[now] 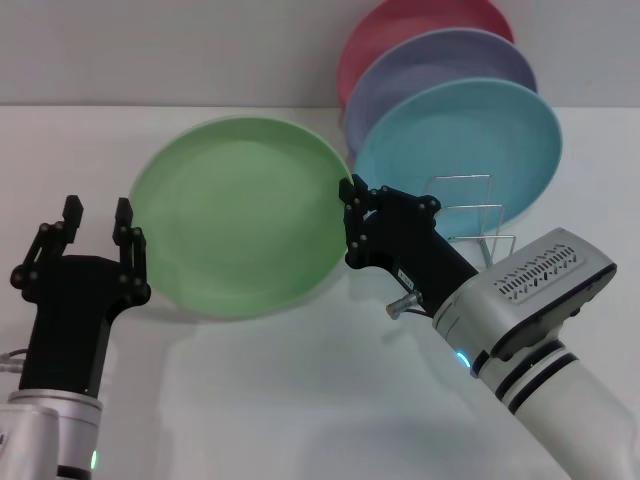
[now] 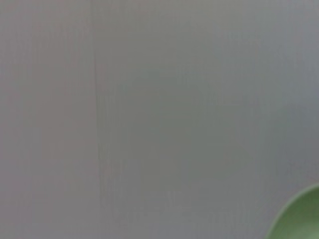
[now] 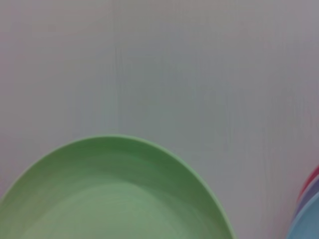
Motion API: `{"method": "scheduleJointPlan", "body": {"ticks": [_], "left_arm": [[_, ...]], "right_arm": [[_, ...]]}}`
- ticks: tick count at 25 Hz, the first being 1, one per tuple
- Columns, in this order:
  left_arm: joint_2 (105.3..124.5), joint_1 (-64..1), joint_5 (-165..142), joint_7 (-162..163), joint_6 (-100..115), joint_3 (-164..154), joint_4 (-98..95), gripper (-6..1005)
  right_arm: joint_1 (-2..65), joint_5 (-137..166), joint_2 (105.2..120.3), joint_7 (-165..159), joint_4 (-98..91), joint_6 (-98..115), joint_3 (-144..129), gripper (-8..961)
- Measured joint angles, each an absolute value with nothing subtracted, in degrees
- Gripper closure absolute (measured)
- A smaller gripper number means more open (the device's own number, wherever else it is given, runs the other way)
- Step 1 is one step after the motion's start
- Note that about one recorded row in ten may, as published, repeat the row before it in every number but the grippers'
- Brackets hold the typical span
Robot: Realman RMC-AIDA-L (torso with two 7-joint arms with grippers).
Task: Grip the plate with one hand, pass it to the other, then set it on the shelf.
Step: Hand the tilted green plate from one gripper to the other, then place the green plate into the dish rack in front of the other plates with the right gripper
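Fingers of my left gripper [image 1: 96, 215] are standing spread and empty, just beside the near-left rim of the plate [image 1: 238, 228], which is lying to their right. My right gripper [image 1: 354, 195] is pinching the opposite rim and holding the plate tilted, lifted off the white table [image 1: 300, 390]; I judge the handover is done, my left jaws having let go of that free edge. Beyond my right arm, the wire shelf [image 1: 470, 215] is carrying the turquoise plate [image 1: 470, 140], lavender plate [image 1: 440, 65] and pink plate [image 1: 400, 25], leaving its front slots free.
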State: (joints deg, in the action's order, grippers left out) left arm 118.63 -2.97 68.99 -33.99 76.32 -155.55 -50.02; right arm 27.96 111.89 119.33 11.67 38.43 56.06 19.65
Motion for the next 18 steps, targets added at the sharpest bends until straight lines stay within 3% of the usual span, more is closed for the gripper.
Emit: {"method": "scheduleJointPlan", "body": {"ticks": [18], "left_arm": [[118.0,-5.3,69.0,-0.3,90.7,-151.3,-36.7,566]], "right_arm": [[24.3,115.8,119.12,15.9,38.3,72.1,20.5,934]]}}
